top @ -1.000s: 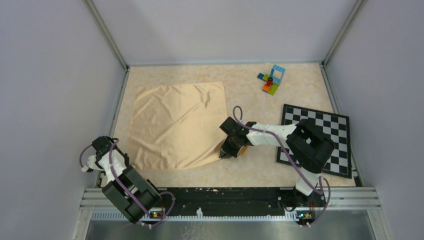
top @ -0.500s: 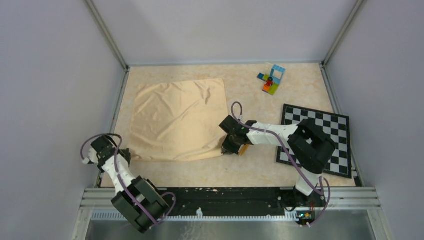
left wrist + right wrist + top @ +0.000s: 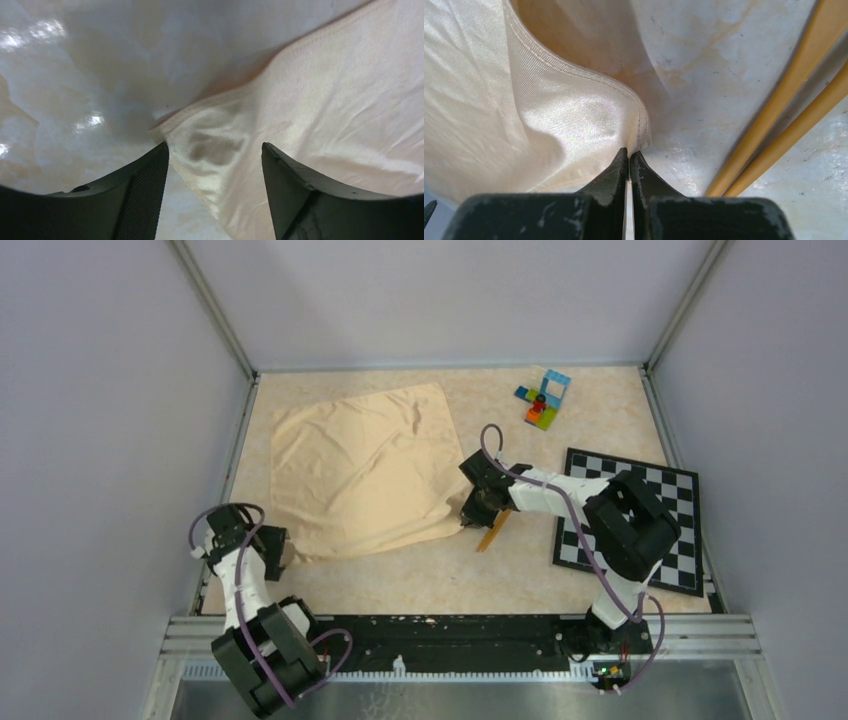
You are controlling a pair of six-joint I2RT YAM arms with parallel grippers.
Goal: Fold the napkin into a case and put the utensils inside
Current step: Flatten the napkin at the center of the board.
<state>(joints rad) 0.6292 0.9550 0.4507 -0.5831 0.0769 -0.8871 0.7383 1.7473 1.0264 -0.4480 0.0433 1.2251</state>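
Observation:
The peach-tan napkin (image 3: 360, 465) lies spread flat on the left half of the table. My right gripper (image 3: 470, 516) is shut on its near right corner. In the right wrist view the cloth (image 3: 539, 115) is pinched at the tips of that gripper (image 3: 629, 153). The utensils (image 3: 493, 532) lie on the table just right of it as two thin orange shafts (image 3: 781, 102); their far ends are out of sight. My left gripper (image 3: 274, 548) stands open at the near left corner, with the napkin (image 3: 340, 95) corner lying loose between the fingers (image 3: 150, 180).
Multicoloured toy bricks (image 3: 542, 400) sit at the back right. A black-and-white checkered board (image 3: 655, 502) lies at the right, partly under my right arm. Walls and metal rails close in the table on three sides.
My right gripper has pulled the near right corner away and to the right, bringing more of the utensils into view. My left arm turned at the near left corner, and its jaws now stand open.

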